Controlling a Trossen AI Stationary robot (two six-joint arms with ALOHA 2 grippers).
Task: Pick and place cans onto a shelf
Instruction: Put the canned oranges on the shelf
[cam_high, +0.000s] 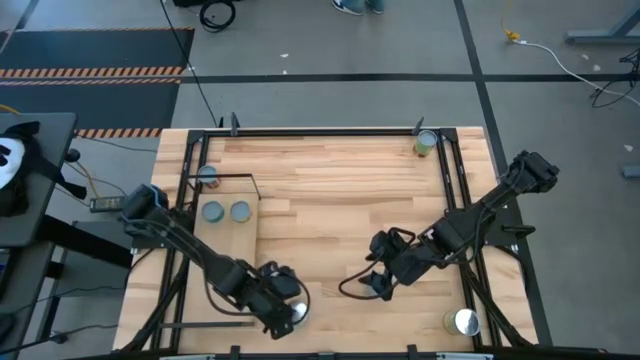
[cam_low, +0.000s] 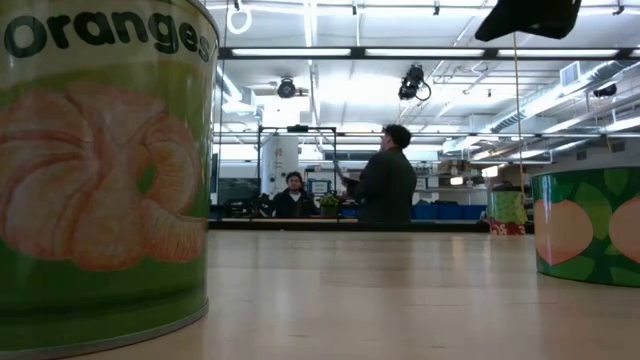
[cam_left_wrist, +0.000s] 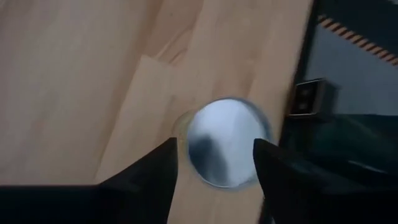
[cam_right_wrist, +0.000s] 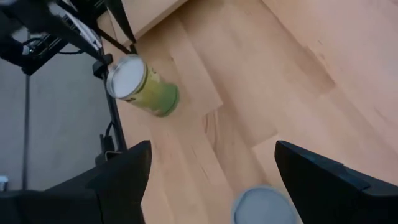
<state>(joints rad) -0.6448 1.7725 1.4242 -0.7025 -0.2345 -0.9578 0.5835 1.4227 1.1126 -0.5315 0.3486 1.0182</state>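
Near the table's front edge stands a can with a silvery top (cam_high: 299, 313) (cam_left_wrist: 227, 150). My left gripper (cam_left_wrist: 214, 167) hovers open over it, one finger on each side of the top. My right gripper (cam_high: 384, 281) (cam_right_wrist: 208, 177) stands wide open above the table's middle right, over bare table, with a pale-topped can (cam_right_wrist: 264, 206) in its view. Its view also shows a can with green-yellow sides (cam_right_wrist: 142, 85). The shelf (cam_high: 228, 240) lies at the left with two cans (cam_high: 213, 211) (cam_high: 240, 211) standing on it. A third can (cam_high: 208, 177) stands at its far corner.
Further cans stand at the far right corner (cam_high: 427, 143) and the near right (cam_high: 465, 322). In the low view an orange-labelled can (cam_low: 100, 170) and a peach-labelled can (cam_low: 590, 225) stand close. Black frame rails (cam_high: 455, 180) edge the table. People stand in the room behind.
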